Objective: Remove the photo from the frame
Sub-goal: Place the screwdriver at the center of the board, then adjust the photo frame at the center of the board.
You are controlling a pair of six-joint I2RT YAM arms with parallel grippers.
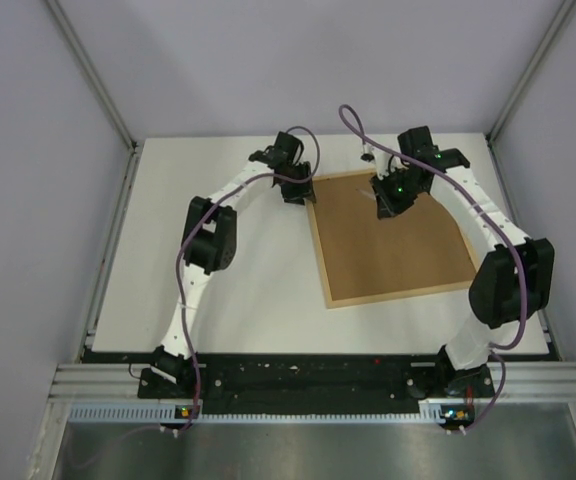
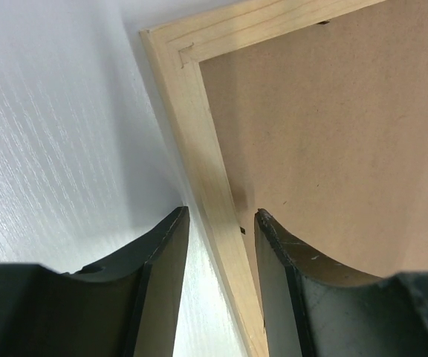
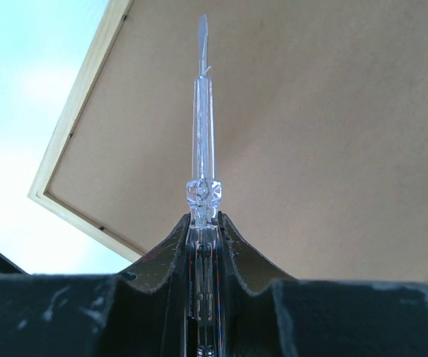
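Observation:
The frame (image 1: 398, 293) lies face down on the white table, with its brown fibreboard back (image 1: 393, 240) up and a light-wood rim around it. The photo is hidden. My left gripper (image 1: 299, 195) is open at the frame's far left corner. It straddles the wooden rail (image 2: 199, 141), one finger (image 2: 166, 245) over the table and the other over the board, and table shows between finger and rail (image 2: 221, 216). My right gripper (image 1: 386, 205) hangs over the far part of the board, shut on a clear-handled screwdriver (image 3: 202, 126) whose tip points at the fibreboard (image 3: 310, 134).
Grey enclosure walls with metal posts (image 1: 93, 70) close in the table on three sides. Bare white tabletop (image 1: 238, 290) lies left of the frame. Purple cables (image 1: 353, 125) loop above both wrists. A black mounting rail (image 1: 308, 375) runs along the near edge.

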